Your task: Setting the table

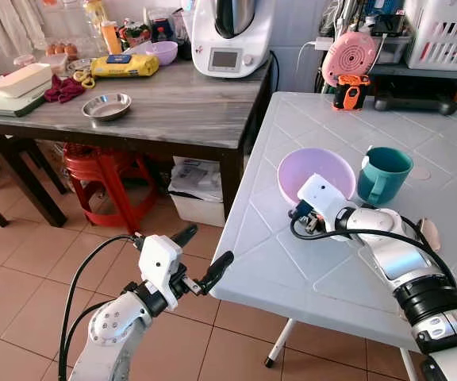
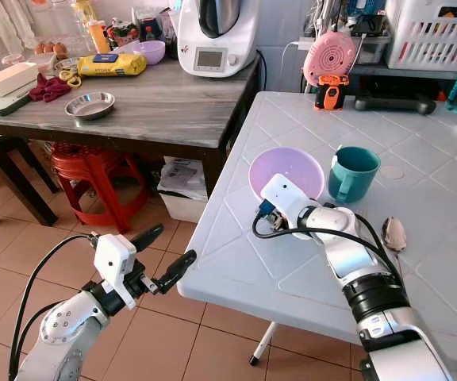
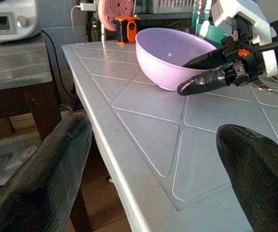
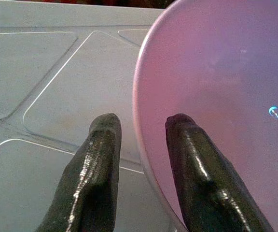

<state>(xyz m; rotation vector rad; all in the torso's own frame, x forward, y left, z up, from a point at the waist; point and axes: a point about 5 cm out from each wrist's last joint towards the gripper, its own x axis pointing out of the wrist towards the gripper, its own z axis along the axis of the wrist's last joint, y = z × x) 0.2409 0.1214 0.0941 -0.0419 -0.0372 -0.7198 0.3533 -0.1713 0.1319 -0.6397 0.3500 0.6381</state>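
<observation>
Lilac plastic, round and smooth, the bowl (image 1: 316, 175) stands upright with its mouth to the ceiling near the front left corner of the pale grey moulded table (image 1: 324, 262), as the left eye view has it. Being round, it has no long axis to speak of. Just beside it on the right stands a teal plastic mug (image 1: 382, 175), its handle turned toward the robot. The right gripper (image 1: 301, 213) sits at the bowl's near rim. The left gripper (image 1: 199, 258) hangs off the table's edge above the terracotta floor tiles, fingers spread.

From the right eye view, a grey wood-topped table (image 2: 173, 103) stands close by on the left, carrying a shallow steel dish (image 2: 90, 105), a yellow packet (image 2: 106, 65) whose print is too small to read, and a white kitchen machine (image 2: 216, 36) with a small screen. A pink round device (image 2: 328, 57) and an orange and black tool (image 2: 330, 91) sit at the pale table's far side. A metal spoon (image 2: 393, 234) lies near the right forearm.

Looking along the left wrist view, its two black fingers (image 3: 42, 179) stand wide apart before the table's edge, with the bowl beyond.

Seen in the right wrist view, one finger (image 4: 204, 169) lies inside the bowl and the other outside, straddling its rim; a gap shows on the outer side, so I cannot tell whether they grip it.
</observation>
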